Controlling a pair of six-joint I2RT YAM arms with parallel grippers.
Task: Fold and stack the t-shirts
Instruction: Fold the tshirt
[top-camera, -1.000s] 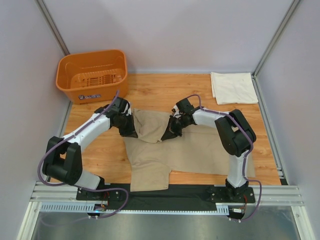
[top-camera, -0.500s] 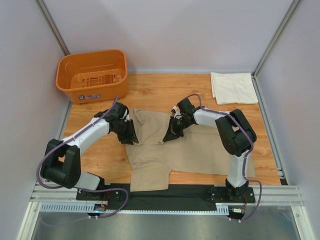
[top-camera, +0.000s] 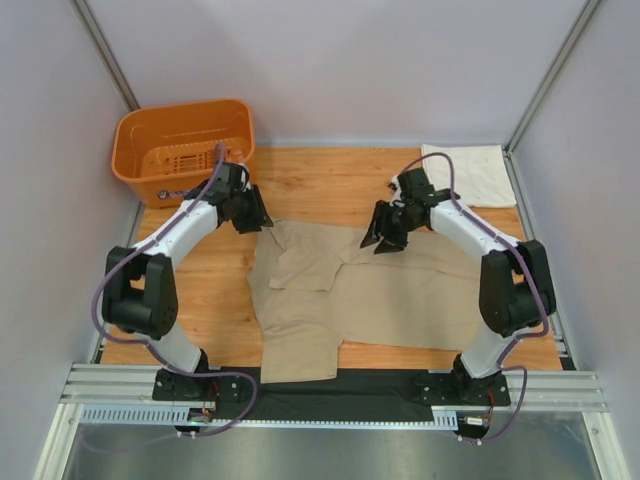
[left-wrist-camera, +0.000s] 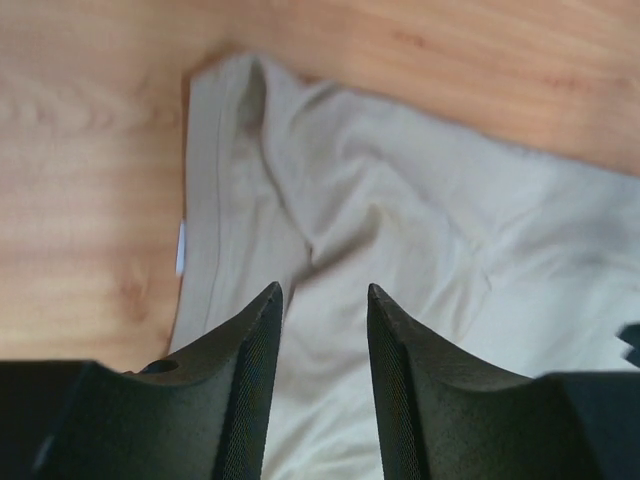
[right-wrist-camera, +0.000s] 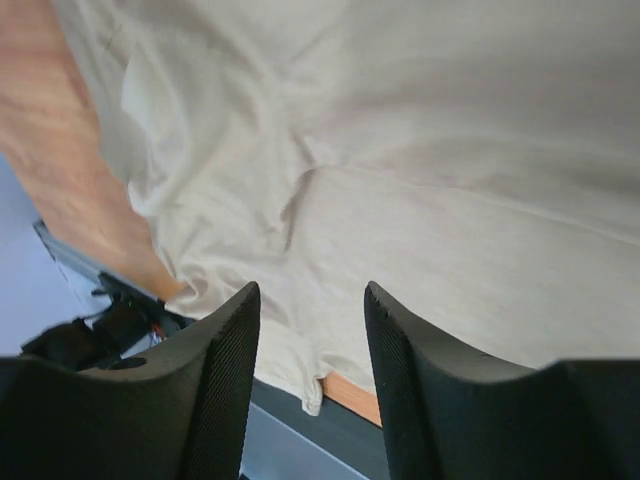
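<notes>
we hover our left gripper over the far-left corner of the tan t-shirt and our right gripper over its far edge, both with fingers apart, gripping nothing.

Top view: a fixed camera above and behind the robot looks down from afar over the whole worktop. Left wrist view looks down at close range past the left tool onto the tan shirt and bare wood; right wrist view, equally close past the right tool, apparently faces back toward the worktop's near edge. All three views share the tan shirt.
</notes>
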